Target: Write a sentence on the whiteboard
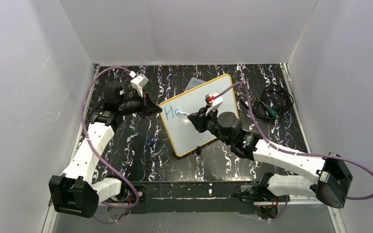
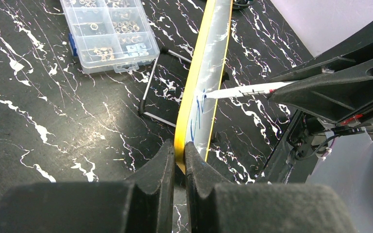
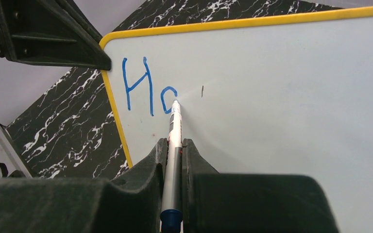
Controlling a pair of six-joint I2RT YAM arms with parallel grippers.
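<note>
The whiteboard point(image 1: 187, 136), white with a yellow frame, stands tilted at the table's middle. My left gripper point(image 1: 153, 108) is shut on its left edge, and the left wrist view shows the frame point(image 2: 193, 92) pinched between the jaws of this gripper point(image 2: 179, 156). My right gripper point(image 3: 175, 145) is shut on a white marker point(image 3: 175, 127) with a blue end cap. The marker's tip touches the board at a half-drawn blue letter. The sentence point(image 3: 145, 90) reads only "H" and a partial round letter, also seen from above point(image 1: 171, 113). The marker point(image 2: 245, 89) shows from the side too.
A clear plastic compartment box point(image 2: 109, 31) with small metal parts lies behind the board, partly hidden in the top view point(image 1: 194, 83). A wire stand point(image 2: 148, 90) sits by the board's back. Coiled black cables point(image 1: 272, 104) lie at the right. White walls enclose the table.
</note>
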